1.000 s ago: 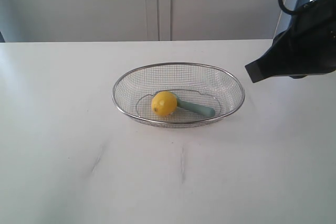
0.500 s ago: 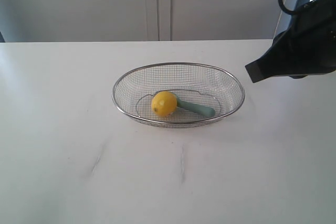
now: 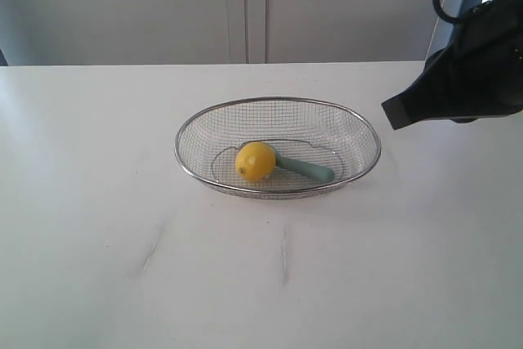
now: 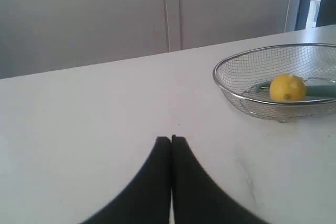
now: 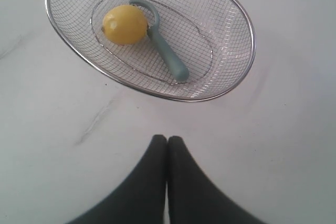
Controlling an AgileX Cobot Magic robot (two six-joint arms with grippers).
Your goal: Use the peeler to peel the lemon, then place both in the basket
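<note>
The wire-mesh basket point(image 3: 359, 132) stands in the middle of the white table. Inside it lies the yellow lemon point(image 3: 256, 161), touching the teal-handled peeler point(image 3: 306, 170), whose blade head curves behind the fruit. From the right wrist the basket point(image 5: 239, 24) shows with the lemon point(image 5: 124, 24) and peeler point(image 5: 169, 59) in it. The left wrist sees the basket point(image 4: 223, 85) and lemon point(image 4: 287, 87) from the side. My right gripper point(image 3: 392, 114) hovers to the right of the basket, shut and empty point(image 5: 167, 138). My left gripper point(image 4: 171, 139) is shut, empty, well away from the basket.
A grey wall with a vertical panel seam point(image 3: 247, 10) runs behind the table's far edge. Faint grey streaks point(image 3: 152, 247) mark the tabletop in front of the basket. The right arm's dark body point(image 3: 478, 46) fills the upper right of the exterior view.
</note>
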